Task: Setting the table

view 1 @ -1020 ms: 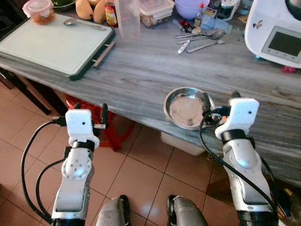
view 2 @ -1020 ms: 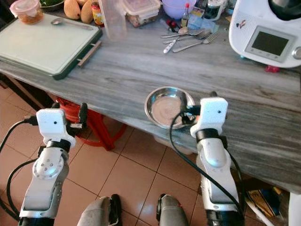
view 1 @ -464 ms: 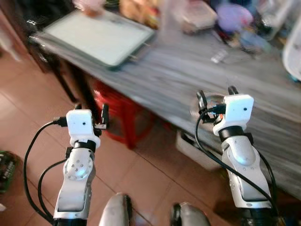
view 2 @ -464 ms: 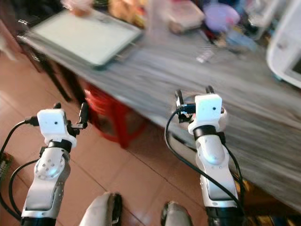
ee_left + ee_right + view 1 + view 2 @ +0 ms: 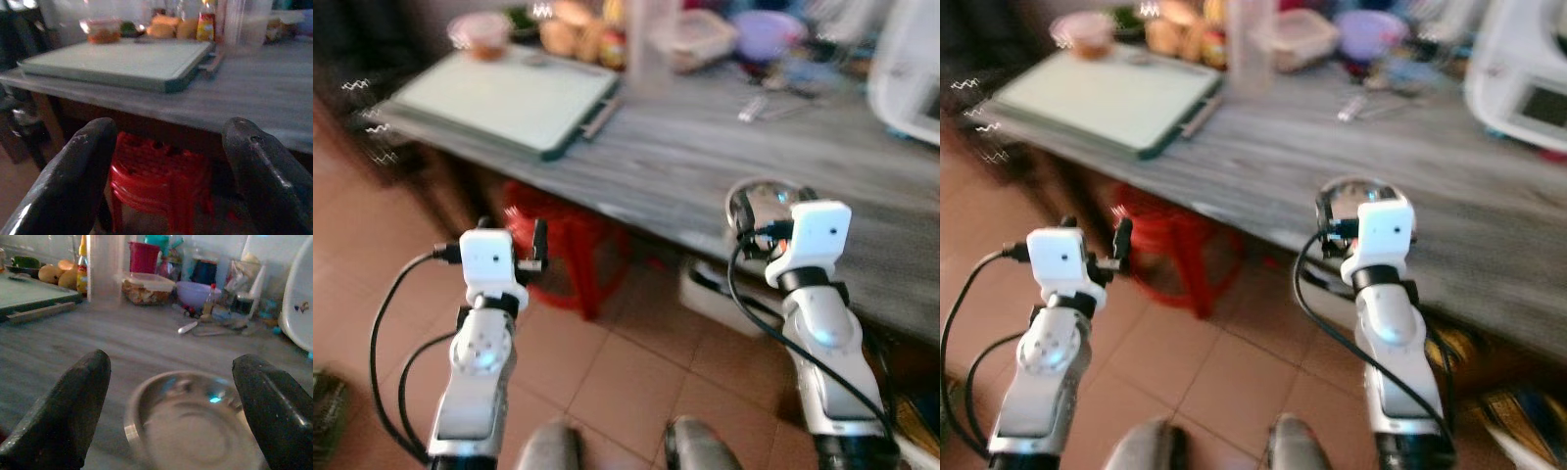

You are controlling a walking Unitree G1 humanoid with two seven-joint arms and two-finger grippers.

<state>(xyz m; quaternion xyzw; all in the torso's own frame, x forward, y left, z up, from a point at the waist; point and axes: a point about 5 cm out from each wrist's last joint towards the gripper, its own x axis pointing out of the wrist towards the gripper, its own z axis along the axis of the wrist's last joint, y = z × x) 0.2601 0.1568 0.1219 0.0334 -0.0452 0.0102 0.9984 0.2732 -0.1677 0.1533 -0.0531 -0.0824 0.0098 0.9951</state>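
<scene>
A shallow steel bowl (image 5: 188, 423) sits at the near edge of the grey wooden table (image 5: 656, 162). My right gripper (image 5: 771, 206) is open just in front of that edge. Its two black fingers (image 5: 63, 416) stand wide on either side of the bowl without touching it. From the head views the gripper hides the bowl's (image 5: 1349, 188) near half. Loose spoons and forks (image 5: 210, 328) lie farther back on the table. My left gripper (image 5: 512, 233) hangs open and empty over the floor, short of the table edge.
A pale green cutting board (image 5: 509, 98) lies at the table's left end, with food tubs, fruit and a tall clear cup (image 5: 105, 269) behind. A white appliance (image 5: 911, 64) stands at the back right. A red plastic stool (image 5: 156, 186) stands under the table.
The whole picture has swung and blurred, so the camera has moved. The bowl now lies centred between my right fingers rather than to their left. The left arm has shifted and turned a little.
</scene>
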